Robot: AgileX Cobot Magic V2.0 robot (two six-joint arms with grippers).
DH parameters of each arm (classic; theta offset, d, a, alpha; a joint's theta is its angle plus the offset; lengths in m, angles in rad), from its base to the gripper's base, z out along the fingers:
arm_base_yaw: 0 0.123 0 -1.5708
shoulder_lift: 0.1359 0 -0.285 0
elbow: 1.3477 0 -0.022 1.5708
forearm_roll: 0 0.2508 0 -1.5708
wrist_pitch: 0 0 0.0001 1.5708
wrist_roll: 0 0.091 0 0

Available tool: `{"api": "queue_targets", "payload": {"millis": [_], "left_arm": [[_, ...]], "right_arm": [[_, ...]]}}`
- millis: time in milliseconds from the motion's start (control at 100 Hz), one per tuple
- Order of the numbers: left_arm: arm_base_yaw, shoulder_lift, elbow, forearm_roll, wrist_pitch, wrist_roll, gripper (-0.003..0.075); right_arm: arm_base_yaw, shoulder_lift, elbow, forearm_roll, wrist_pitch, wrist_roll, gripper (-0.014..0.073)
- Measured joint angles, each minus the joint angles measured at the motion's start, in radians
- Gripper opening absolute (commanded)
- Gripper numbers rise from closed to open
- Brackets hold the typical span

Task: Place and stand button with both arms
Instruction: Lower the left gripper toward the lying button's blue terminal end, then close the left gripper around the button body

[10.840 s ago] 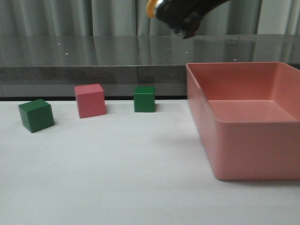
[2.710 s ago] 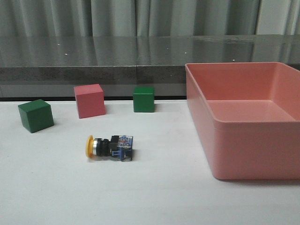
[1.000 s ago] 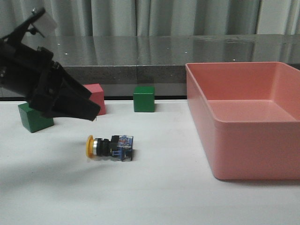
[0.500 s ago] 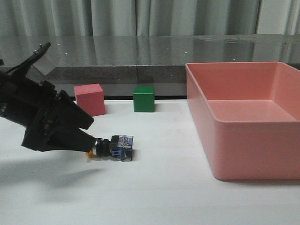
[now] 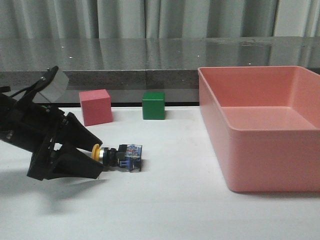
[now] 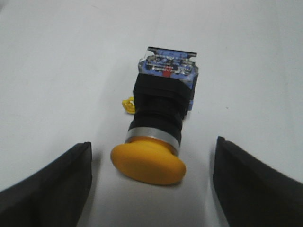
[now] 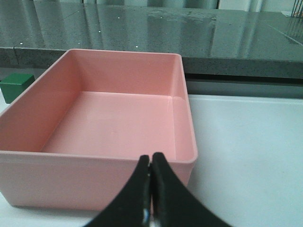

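Your left hand [image 5: 95, 155] has dropped lower since half a second ago, its fingers spread wide either side of the yellow cap, gripping nothing, while the button [image 5: 119, 156] lies on its side on the counter [image 5: 165, 210], placed but unstood.

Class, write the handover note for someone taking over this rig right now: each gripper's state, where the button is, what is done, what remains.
Left gripper: open, jaws either side of the yellow cap, not gripping.
Right gripper: shut, empty, near the pink bin.
Button: lying on its side on the white table, cap toward the left gripper.
Done: button placed on the table.
Left: grip it and stand it upright.
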Motion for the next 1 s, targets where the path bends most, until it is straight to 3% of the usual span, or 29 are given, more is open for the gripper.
{"api": "queue_targets", "payload": {"millis": [550, 670, 860, 1000], "left_arm": [[-0.029, 0.000, 0.000, -0.018, -0.013, 0.043, 0.0490], [-0.029, 0.000, 0.000, -0.021, -0.016, 0.045, 0.0382], [-0.029, 0.000, 0.000, -0.022, -0.022, 0.045, 0.0113], [-0.029, 0.000, 0.000, -0.022, -0.022, 0.045, -0.0019]], "right_arm": [[0.000, 0.000, 0.000, 0.000, 0.000, 0.000, -0.0057], [0.000, 0.000, 0.000, 0.000, 0.000, 0.000, -0.0057], [0.000, 0.000, 0.000, 0.000, 0.000, 0.000, -0.0057], [0.000, 0.000, 0.000, 0.000, 0.000, 0.000, -0.0057]]}}
